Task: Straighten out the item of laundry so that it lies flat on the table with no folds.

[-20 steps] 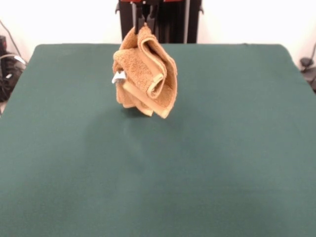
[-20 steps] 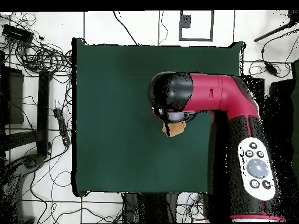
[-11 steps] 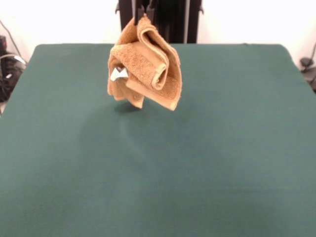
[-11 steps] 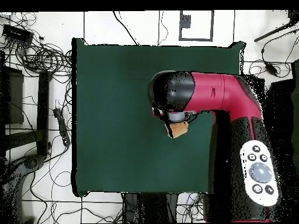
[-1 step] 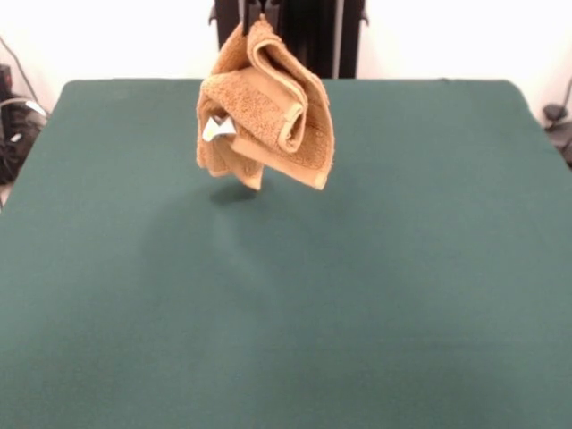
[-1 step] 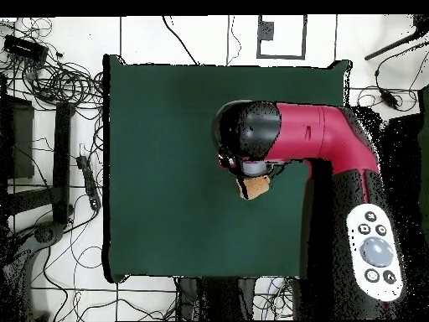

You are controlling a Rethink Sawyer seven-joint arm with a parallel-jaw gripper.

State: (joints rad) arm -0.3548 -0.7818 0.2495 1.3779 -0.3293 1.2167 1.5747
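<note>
The item of laundry (image 5: 265, 109), an orange-tan terry towel with a white label, hangs bunched and folded in the air above the far part of the green table (image 5: 286, 295). My gripper (image 5: 259, 16) is shut on its top corner at the upper edge of the front view. The towel's lowest edge hangs clear of the cloth, with a faint shadow beneath it. In the overhead view the arm's head covers most of the towel, and only a small tan piece (image 6: 256, 187) shows below it.
The red and black arm (image 6: 327, 151) reaches over the table's right side in the overhead view. Cables and stands (image 6: 50, 126) lie on the floor beside the table's left edge.
The towel has been lifted higher above the table and has swung slightly. In the overhead view the arm looks a little larger.
</note>
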